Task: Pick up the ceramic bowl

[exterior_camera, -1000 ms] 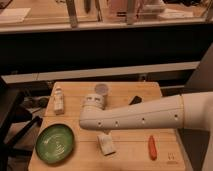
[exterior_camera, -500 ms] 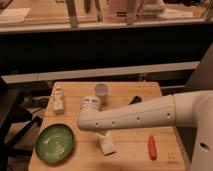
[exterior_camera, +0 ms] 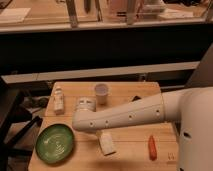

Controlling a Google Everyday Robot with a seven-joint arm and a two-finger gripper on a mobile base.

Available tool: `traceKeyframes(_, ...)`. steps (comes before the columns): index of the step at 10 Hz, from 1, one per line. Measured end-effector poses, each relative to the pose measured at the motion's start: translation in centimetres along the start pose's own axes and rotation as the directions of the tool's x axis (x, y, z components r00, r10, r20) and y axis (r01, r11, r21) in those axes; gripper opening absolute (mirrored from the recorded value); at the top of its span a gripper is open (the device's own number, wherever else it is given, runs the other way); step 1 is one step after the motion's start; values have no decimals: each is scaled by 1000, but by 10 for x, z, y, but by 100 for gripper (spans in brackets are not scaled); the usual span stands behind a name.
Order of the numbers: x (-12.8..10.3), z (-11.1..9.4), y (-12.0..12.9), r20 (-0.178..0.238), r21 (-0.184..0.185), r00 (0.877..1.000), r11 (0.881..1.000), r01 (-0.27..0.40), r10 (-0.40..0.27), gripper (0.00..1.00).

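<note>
The ceramic bowl (exterior_camera: 55, 143) is a wide, shallow green dish with pale streaks inside. It sits at the front left corner of the wooden table (exterior_camera: 127, 156). My white arm link (exterior_camera: 125, 117) reaches from the right across the middle of the table. Its rounded end (exterior_camera: 80, 123) hangs just above and to the right of the bowl. My gripper does not show; it is hidden behind or beyond this link.
A pale cup (exterior_camera: 102, 92) and a small white bottle (exterior_camera: 58, 99) stand behind the arm. A white packet-like item (exterior_camera: 106, 143) lies right of the bowl. An orange stick-shaped item (exterior_camera: 152, 147) lies front right. A dark shelf unit stands behind.
The arm's rounded end has shifted slightly left, toward the bowl. The objects on the table have not moved.
</note>
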Motion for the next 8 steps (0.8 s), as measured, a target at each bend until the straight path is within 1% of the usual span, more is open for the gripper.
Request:
traceKeyframes(1,-1,3,0,8,-4,1000,1000,13,-13,80)
traceKeyframes(3,-10,10,-13,24,-3,998,998,63,-63,80)
traceKeyframes(8,-25,21,-33,57,-7,986,987,158,-157,80)
